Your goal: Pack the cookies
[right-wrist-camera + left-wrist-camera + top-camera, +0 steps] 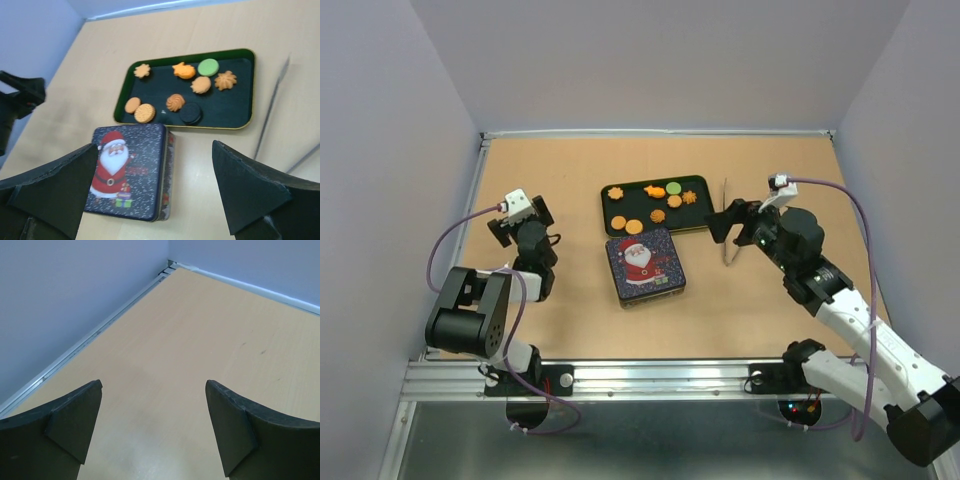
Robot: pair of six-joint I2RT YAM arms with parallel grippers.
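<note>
several cookies (201,85) lie on the tray (235,107) just behind the closed tin (127,172); both jaws stand wide, empty, likely readied for its lid.

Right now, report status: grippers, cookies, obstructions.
Left gripper open, empty. Right gripper open, empty. Cookies on tray. Santa tin shut, lid in the way.

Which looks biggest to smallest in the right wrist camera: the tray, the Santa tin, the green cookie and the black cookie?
1. tray
2. Santa tin, even though it is nearer the camera
3. green cookie and black cookie: they look alike, so unranked
</note>
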